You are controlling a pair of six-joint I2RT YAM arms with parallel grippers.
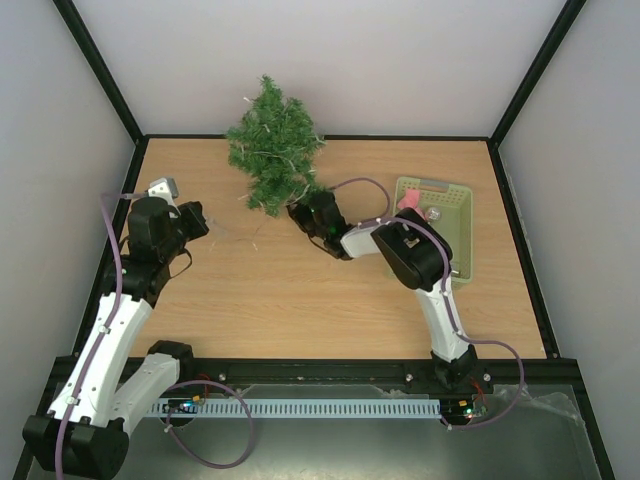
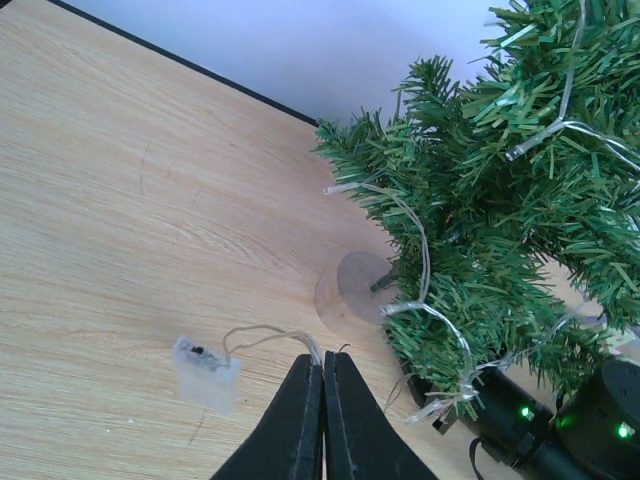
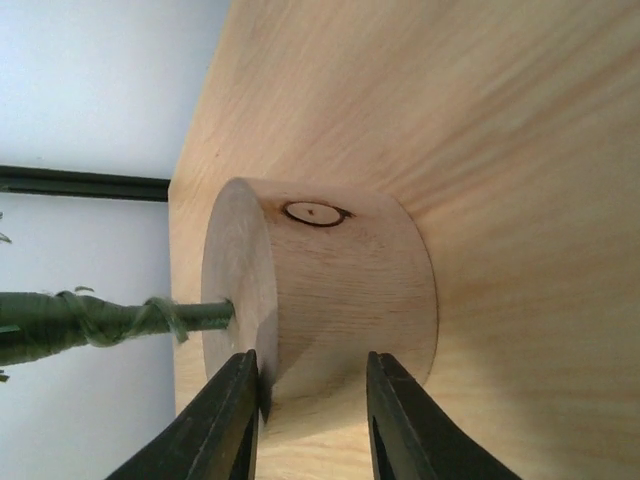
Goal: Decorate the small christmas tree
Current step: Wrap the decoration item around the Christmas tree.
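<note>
The small christmas tree stands at the back of the table, with a clear light string draped through its branches. Its pale wooden disc base fills the right wrist view, the green trunk entering from the left. My right gripper is at the base with its jaws apart. One fingertip lies by the disc's top rim, the other in front of its side wall. My left gripper is shut on the string's thin wire, just left of the tree. The clear battery box lies beside it.
A green basket stands at the right of the table, holding a pink item and a pale ornament. The black frame posts and grey walls close in the back and sides. The right arm's cable loops above the table near the basket.
</note>
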